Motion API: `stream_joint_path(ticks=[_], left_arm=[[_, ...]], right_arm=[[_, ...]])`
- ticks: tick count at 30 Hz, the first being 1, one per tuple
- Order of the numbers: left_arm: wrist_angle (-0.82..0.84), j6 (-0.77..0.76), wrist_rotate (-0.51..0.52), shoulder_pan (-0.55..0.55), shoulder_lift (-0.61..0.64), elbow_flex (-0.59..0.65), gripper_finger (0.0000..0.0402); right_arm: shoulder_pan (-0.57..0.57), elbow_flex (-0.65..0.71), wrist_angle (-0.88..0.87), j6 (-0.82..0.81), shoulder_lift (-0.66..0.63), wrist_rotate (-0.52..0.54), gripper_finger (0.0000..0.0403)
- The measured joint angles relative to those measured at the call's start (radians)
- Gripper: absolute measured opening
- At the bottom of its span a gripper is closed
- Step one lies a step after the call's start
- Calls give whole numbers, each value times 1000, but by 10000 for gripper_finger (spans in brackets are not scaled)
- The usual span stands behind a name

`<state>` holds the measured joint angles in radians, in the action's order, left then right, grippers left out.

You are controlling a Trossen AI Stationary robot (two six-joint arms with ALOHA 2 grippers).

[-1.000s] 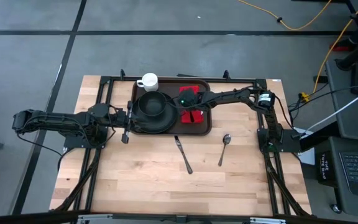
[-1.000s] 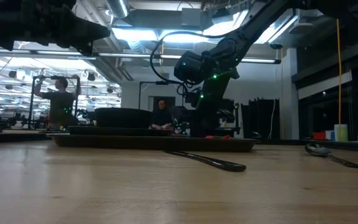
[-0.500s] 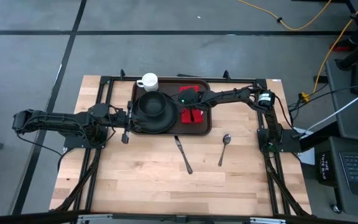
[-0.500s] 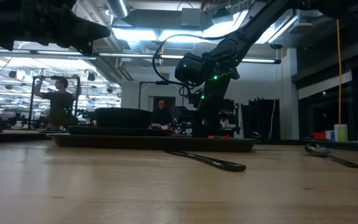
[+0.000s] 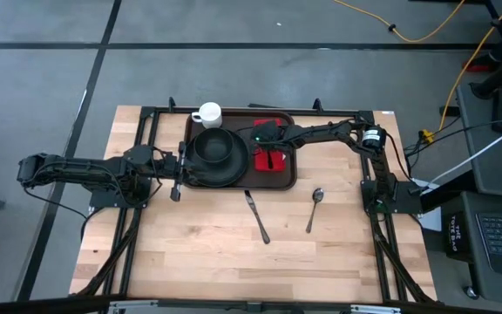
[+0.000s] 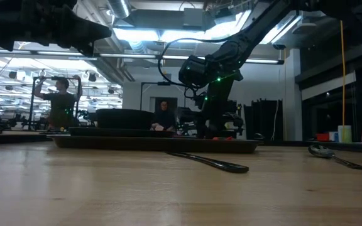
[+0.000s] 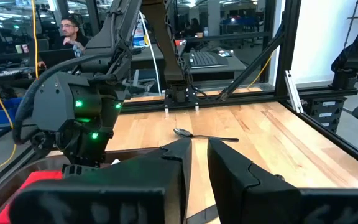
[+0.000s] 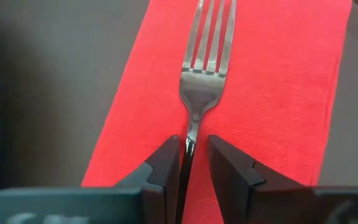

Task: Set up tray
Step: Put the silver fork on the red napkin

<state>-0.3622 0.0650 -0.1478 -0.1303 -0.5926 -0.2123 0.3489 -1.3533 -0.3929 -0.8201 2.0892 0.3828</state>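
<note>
Wooden table (image 5: 207,253) is seen carrying the tray (image 5: 291,179) at its far middle, with a plate and red napkin (image 8: 272,93) inside. A fork (image 8: 205,74) lies on the napkin, its handle between the open fingers of the right gripper (image 8: 190,163). The left gripper (image 5: 178,171) is parked nearly closed, holding nothing, at the tray's left rim. If nudged, the fork could be left skewed or the napkin dragged.

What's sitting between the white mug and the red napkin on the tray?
The bare tray is there; under the right hand is the red napkin. The high view shows the white mug and the red napkin inside its rim.
</note>
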Motion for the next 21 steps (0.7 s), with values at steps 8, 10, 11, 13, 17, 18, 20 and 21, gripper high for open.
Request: stream_joint_path(ticks=[8,10,11,13,17,18,20,21], left_arm=[[0,0,0,0,0,0,45],[0,0,0,0,0,0,47],[0,0,0,0,0,0,47],[0,0,0,0,0,0,47],[0,0,0,0,0,0,44],[0,0,0,0,0,0,43],[0,0,0,0,0,0,43],[0,0,0,0,0,0,44]], right_arm=[[1,0,1,-14,0,14,90],[1,0,1,-14,0,15,90],[1,0,1,-16,0,16,90],[1,0,1,-39,0,16,87],[1,0,1,-40,0,16,69],[1,0,1,-40,0,16,62],[1,0,1,-41,0,16,48],[1,0,1,-41,-1,16,40]])
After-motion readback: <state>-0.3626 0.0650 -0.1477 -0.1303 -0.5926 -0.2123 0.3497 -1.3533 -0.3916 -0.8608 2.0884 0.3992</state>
